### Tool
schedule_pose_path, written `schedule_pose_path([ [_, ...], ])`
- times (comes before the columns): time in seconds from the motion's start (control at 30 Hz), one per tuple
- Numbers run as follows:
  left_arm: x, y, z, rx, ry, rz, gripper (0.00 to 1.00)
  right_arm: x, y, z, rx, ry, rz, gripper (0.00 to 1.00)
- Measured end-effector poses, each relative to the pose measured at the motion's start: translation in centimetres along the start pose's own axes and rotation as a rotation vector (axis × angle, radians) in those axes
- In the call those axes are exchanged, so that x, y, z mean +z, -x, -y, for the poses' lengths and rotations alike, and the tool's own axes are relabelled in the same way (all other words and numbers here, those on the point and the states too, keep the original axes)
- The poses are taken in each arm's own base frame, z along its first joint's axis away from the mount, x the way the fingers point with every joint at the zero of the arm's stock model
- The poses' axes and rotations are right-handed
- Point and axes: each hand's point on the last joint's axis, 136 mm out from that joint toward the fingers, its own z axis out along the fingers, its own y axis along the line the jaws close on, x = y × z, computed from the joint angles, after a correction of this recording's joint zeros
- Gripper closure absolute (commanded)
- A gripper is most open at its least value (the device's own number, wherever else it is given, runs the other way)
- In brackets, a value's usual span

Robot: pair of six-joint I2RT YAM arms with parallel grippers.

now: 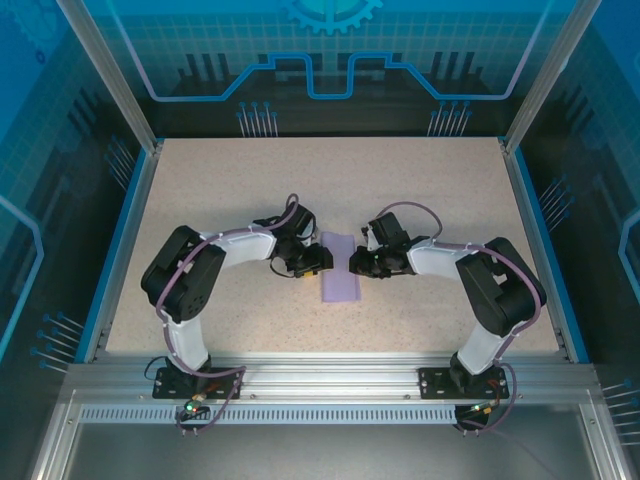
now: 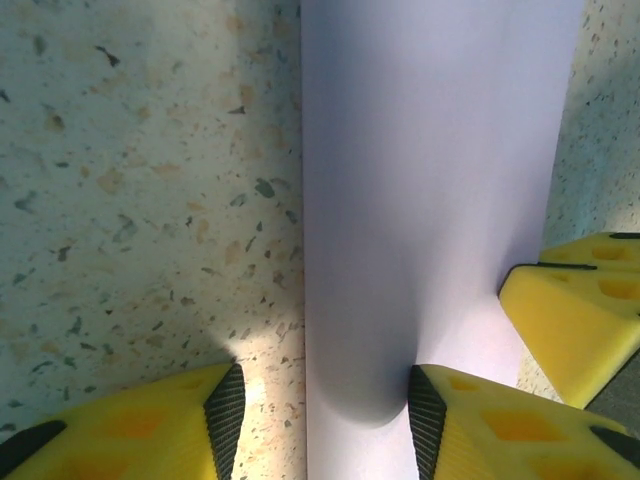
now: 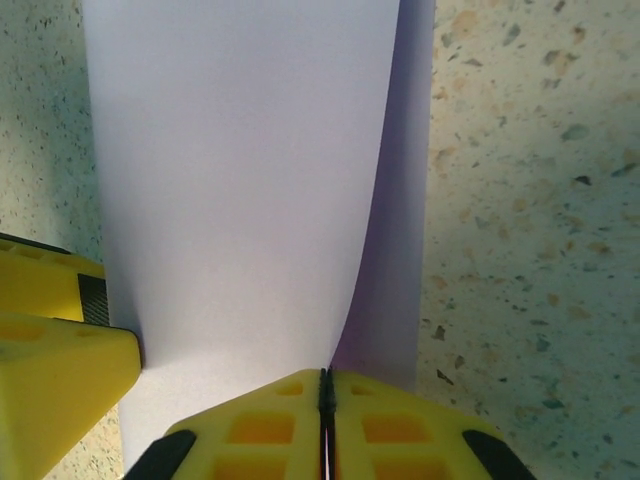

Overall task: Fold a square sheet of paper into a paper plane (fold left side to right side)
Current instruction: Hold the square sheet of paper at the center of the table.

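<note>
Top view: square sheet of paper (image 1: 338, 268) lay at frame centre on the speckled beige table (image 1: 250, 180), doubled over into a narrow upright strip, pale lavender. Both arms reached in from the bottom corners, tips meeting at the strip. Left gripper (image 1: 318, 262) touched its left edge, right gripper (image 1: 355, 264) its right edge.

Left wrist view: paper (image 2: 440, 180) ran top to bottom through centre-right of frame, left edge straight. Left gripper (image 2: 325, 425) was released, yellow fingers (image 2: 150, 435) spread wide at the bottom. One finger sat over bare table at lower left. The other sat over the paper at lower right, so the strip's left edge lay in the gap between them. Nothing was grasped. Right gripper (image 2: 580, 320) poked in at the right edge, touching the paper's right side.

Right wrist view: paper (image 3: 240, 170) filled centre-left. The top layer's right edge curled up off the lower layer, with a darker purple shadow beneath. Right gripper (image 3: 323, 395) was clenched at bottom centre, only a thin dark seam between the fingers. The lifted flap's edge ran straight into that seam, so it looked pinched there. Left gripper (image 3: 50, 330) showed at lower left against the paper's far edge. Bare table took up the right of frame.
</note>
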Motion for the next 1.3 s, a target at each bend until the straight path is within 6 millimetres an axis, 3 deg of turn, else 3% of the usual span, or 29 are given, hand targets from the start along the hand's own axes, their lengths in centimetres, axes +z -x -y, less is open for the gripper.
schedule_pose_path([
  [0.17, 0.2, 0.0, -0.1, -0.005, 0.019, -0.011, 0.5, -0.8, 0.4, 0.3, -0.01, -0.033, 0.031, 0.65],
  [0.33, 0.3, 0.0, -0.1, -0.007, 0.047, -0.019, 0.5, -4.0, 1.4, 0.2, -0.03, -0.072, 0.13, 0.54],
  [0.53, 0.5, 0.0, -0.1, -0.014, 0.071, -0.034, 0.5, -7.5, 1.2, 1.1, -0.014, -0.109, 0.227, 0.44],
  [0.87, 0.7, 0.0, -0.1, -0.039, 0.106, -0.062, 0.48, -10.6, 0.3, 2.4, 0.018, -0.146, 0.29, 0.41],
  [1.3, 0.9, 0.0, 0.0, -0.041, 0.148, -0.077, 0.46, -11.8, -0.4, 3.4, 0.037, -0.168, 0.308, 0.41],
])
